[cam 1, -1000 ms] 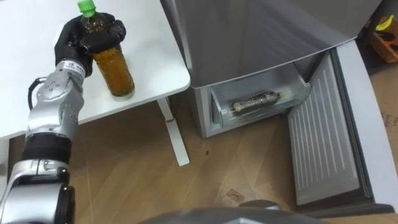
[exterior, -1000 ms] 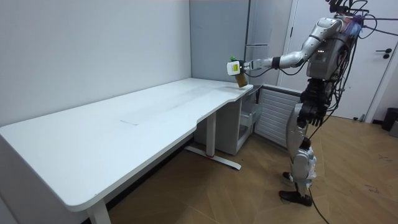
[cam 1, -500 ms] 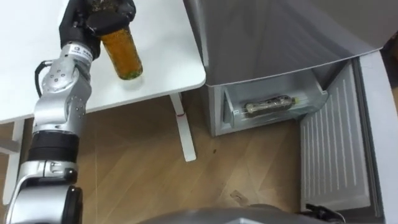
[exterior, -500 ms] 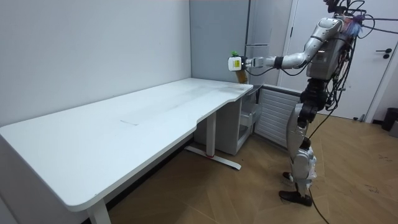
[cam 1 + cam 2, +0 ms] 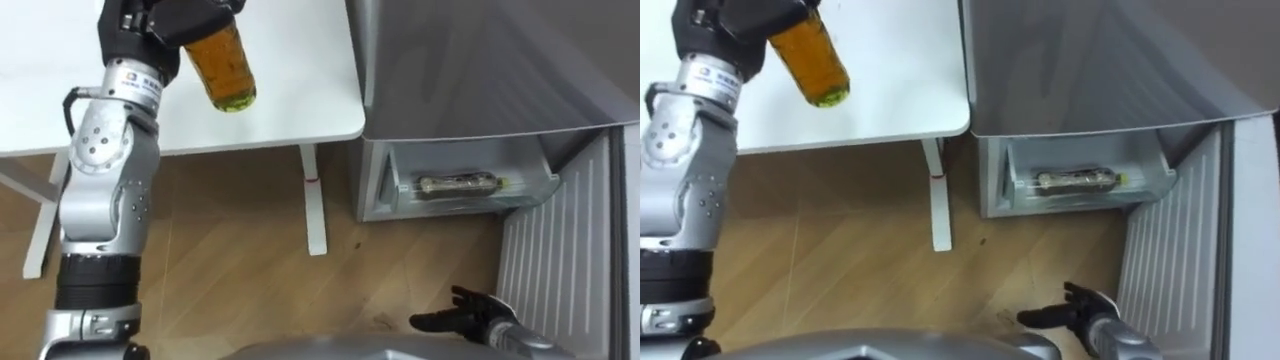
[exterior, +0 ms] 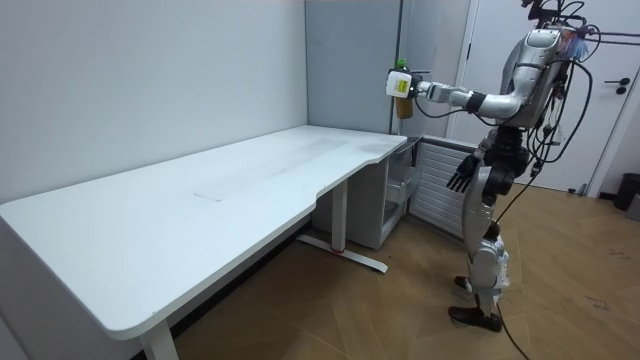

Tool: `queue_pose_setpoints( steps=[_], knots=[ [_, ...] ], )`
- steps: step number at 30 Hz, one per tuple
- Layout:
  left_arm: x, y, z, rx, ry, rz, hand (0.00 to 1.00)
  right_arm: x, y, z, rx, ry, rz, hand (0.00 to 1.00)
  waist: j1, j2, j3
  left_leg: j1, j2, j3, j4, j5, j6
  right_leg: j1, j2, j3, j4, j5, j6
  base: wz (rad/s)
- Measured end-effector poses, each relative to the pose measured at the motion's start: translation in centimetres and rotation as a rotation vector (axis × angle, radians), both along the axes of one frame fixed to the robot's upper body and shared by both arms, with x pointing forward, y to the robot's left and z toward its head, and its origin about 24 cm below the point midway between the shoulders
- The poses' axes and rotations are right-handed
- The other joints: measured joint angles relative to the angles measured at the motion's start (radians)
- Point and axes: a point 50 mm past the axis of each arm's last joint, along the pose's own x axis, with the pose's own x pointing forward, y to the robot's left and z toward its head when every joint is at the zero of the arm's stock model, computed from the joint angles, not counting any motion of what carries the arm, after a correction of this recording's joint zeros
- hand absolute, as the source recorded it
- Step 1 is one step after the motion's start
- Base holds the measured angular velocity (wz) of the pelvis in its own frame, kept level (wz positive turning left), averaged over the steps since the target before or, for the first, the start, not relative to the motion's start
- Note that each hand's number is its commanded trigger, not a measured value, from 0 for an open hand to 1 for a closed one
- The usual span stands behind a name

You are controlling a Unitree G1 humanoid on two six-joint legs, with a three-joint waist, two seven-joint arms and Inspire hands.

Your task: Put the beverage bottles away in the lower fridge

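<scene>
Wooden floor (image 5: 240,250) lies open beneath the right hand (image 5: 478,316), which hangs low and nearest, fingers straight and spread, holding and touching nothing. Just to that hand's right stands the swung-open fridge door (image 5: 565,260), its ribbed inner face turned towards the hand. Beyond the hand the lower fridge drawer (image 5: 535,190) is exposed, and one dark bottle (image 5: 458,185) lies on its side inside it, its wrap too small to read. A free strip of floor runs between the drawer and the table leg (image 5: 313,200). Farther off and well to the left, the left hand (image 5: 160,20) is curled round the upper part of the tea bottle (image 5: 228,75), which is amber and tilted. Its base hangs over the white tabletop (image 5: 300,90), near the rounded corner beside the grey fridge (image 5: 480,60). The room view shows this bottle well clear above the tabletop, green cap up, its print too small to tell.
</scene>
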Motion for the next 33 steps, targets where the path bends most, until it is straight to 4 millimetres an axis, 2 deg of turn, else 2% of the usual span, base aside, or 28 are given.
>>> queue_pose_setpoints(
  steps=[5, 9, 14, 16, 18, 27, 33],
  knots=[
    [-0.9, -0.3, 0.0, -0.012, -0.009, -0.005, 1.00, 0.5, 0.9, 0.0, 0.038, -0.007, 0.069, 0.00, 0.017, -0.004, -0.0019, -0.005, -0.003, -0.014, -0.001, 0.000, 0.000, 0.003, -0.002, -0.015, -0.005, 0.000, 0.001, 0.11],
    [-1.3, -1.4, -0.1, -0.010, -0.011, -0.059, 1.00, 1.7, 1.7, 0.3, 0.048, -0.042, 0.163, 0.00, 0.030, -0.006, -0.0007, -0.008, -0.004, -0.017, -0.002, 0.000, 0.000, 0.002, -0.004, -0.020, -0.005, -0.001, 0.001, 0.03],
    [-2.0, -3.2, -1.3, -0.010, 0.027, -0.176, 1.00, 4.0, 2.5, 1.4, 0.072, -0.132, 0.242, 0.00, 0.015, -0.006, 0.0001, -0.013, -0.006, -0.037, 0.001, 0.000, 0.001, 0.011, -0.005, -0.044, -0.007, -0.001, 0.003, 0.11],
    [-2.3, -3.5, -1.7, -0.011, 0.041, -0.198, 1.00, 4.6, 2.8, 1.7, 0.080, -0.161, 0.259, 0.00, 0.013, -0.008, 0.0042, -0.006, -0.006, -0.042, -0.001, 0.000, 0.001, 0.018, -0.008, -0.058, -0.005, -0.001, 0.003, 0.09],
    [-2.5, -3.6, -2.0, -0.008, 0.050, -0.220, 1.00, 5.4, 3.6, 2.7, 0.114, -0.229, 0.319, 0.00, 0.017, -0.012, 0.0086, 0.002, -0.004, -0.041, -0.003, 0.000, 0.000, 0.019, -0.005, -0.058, -0.005, -0.001, 0.003, -0.05],
    [-3.1, -4.3, -2.6, -0.004, 0.070, -0.285, 1.00, 8.4, 7.2, 6.6, 0.259, -0.433, 0.562, 0.00, 0.026, -0.021, 0.0160, -0.002, -0.008, -0.038, 0.001, 0.001, 0.001, 0.016, -0.010, -0.058, -0.006, -0.003, 0.004, -0.01],
    [-3.4, -4.2, -3.6, -0.011, 0.108, -0.300, 1.00, 9.3, 8.4, 8.4, 0.317, -0.512, 0.642, 0.00, 0.029, -0.031, 0.0153, -0.002, -0.008, -0.038, 0.005, 0.001, 0.001, 0.018, -0.011, -0.061, -0.004, -0.003, 0.004, 0.00]
  ],
)
